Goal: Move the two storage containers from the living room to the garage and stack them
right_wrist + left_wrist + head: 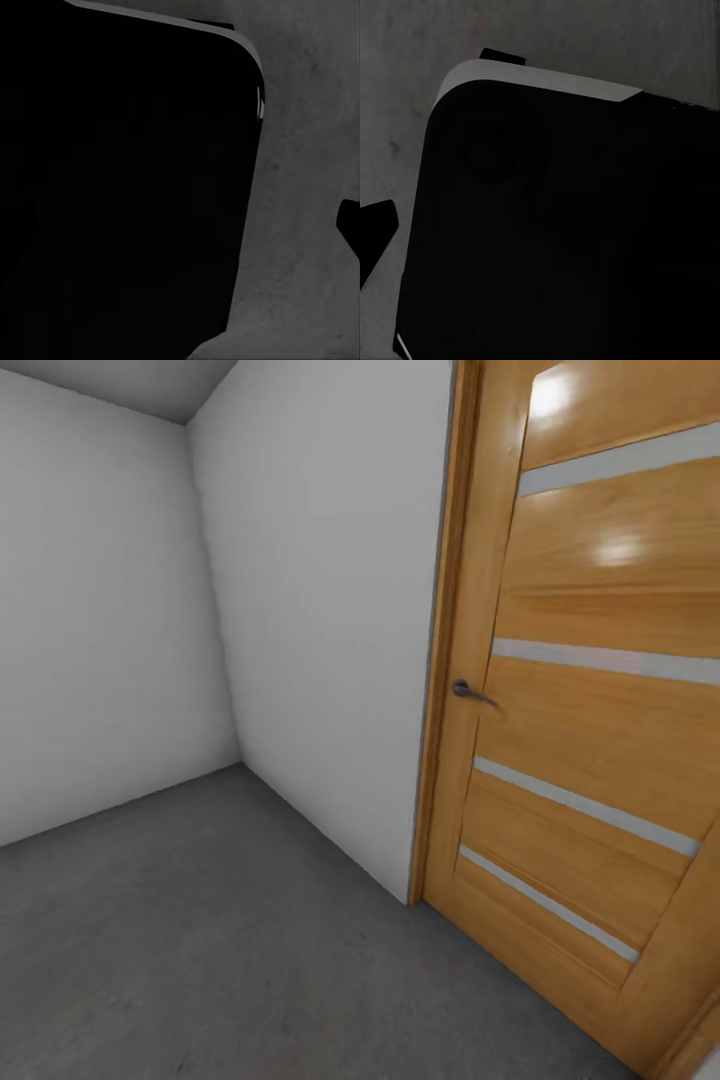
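Two plain grey-white walls (300,610) meet in a far-left corner, head view; a wooden door (590,710) with pale horizontal strips and a dark lever handle (470,692) stands shut at right. Dark grey mottled concrete floor (200,940) runs from the corner to near. Reads as the garage side of the job, though that is a judgement from wall and floor alone.

Left wrist view: a big black rounded body with a pale rim (540,79), likely the robot's own base, over the same grey concrete. A dark tip (375,225) at the edge may be a finger; cannot tell how the left gripper stands.

Right wrist view: same black rounded mass (120,180), concrete beside it, a dark tip (351,225) at the edge. Right gripper's spread likewise cannot be told.

Arms look tucked low beside the base, cameras aimed down, probably a travel posture to keep clear of walls and doorframe while driving.

Storage containers: not seen at this moment, so where they lie and what they hold cannot be noted. Robot appears in transit, facing wall and door.
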